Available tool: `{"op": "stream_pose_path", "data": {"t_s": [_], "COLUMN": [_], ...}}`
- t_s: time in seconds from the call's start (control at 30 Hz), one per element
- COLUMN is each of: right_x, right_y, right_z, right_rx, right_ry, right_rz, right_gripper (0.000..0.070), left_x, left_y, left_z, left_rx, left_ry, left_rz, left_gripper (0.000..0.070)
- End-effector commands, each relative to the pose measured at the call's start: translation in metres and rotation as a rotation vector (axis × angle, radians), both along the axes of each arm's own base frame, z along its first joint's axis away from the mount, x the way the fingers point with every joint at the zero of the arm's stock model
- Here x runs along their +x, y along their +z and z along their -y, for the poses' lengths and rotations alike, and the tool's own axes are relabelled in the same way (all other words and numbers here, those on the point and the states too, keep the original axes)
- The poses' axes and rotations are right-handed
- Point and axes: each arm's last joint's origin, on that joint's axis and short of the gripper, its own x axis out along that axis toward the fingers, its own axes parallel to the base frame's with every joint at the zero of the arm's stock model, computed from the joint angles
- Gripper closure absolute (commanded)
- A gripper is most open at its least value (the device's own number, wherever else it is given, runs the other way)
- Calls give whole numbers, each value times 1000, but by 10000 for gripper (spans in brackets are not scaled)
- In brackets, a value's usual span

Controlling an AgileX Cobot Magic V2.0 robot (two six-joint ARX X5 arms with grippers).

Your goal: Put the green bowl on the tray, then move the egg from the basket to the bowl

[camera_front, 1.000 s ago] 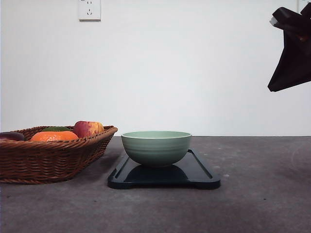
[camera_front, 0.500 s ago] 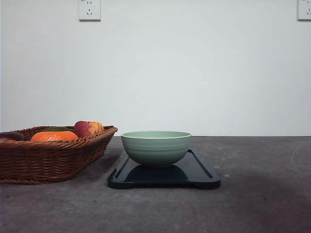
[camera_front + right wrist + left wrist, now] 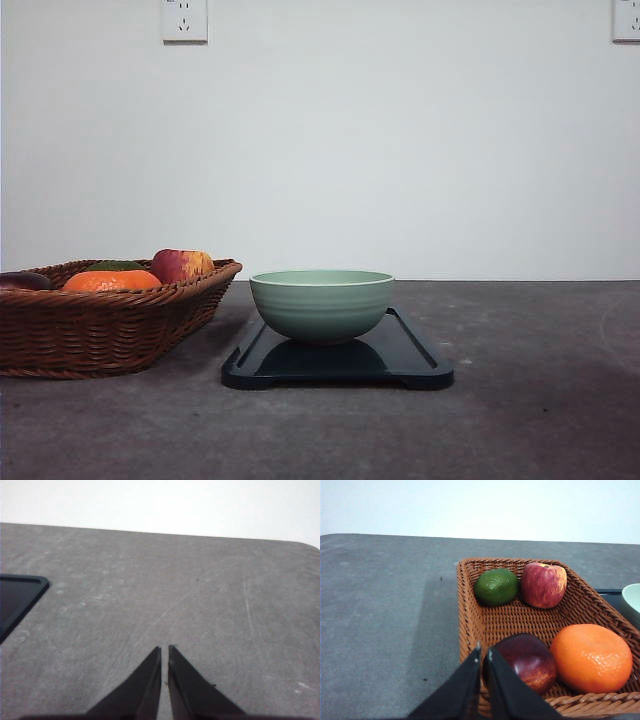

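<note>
The pale green bowl stands upright on the dark tray at the table's middle. Left of it sits the wicker basket. In the left wrist view the basket holds a dark reddish-brown rounded egg at its near side. My left gripper is shut and empty, its tips over the basket's near rim just beside the egg. A sliver of the bowl shows past the basket. My right gripper is shut and empty over bare table, with a tray corner off to its side.
Also in the basket are a green lime, a red-yellow apple and an orange. Grey tabletop stretches right of the tray. A white wall with sockets stands behind.
The right arm, seen at the front view's upper right one second ago, has moved out of that view. Bowl, tray and basket have not moved.
</note>
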Motion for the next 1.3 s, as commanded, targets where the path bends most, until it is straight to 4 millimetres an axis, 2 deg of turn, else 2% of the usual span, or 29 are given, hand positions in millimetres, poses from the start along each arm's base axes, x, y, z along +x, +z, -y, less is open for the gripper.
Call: {"op": "stream_pose_path", "data": {"t_s": [0.0,1.27], "right_x": [0,0], "right_y": [0,1], "right_z": [0,0], "right_rx": [-7,-3], "right_ry": [1,1], "right_rz": [13,20], "right_gripper": [684,684], "left_x": [1,1], "left_y": [-5,-5], "left_z": [0,0], "left_rx": [-4,-4], "left_ry": [2,2], "left_rz": [-7,-7], "left_gripper": [687,687]}}
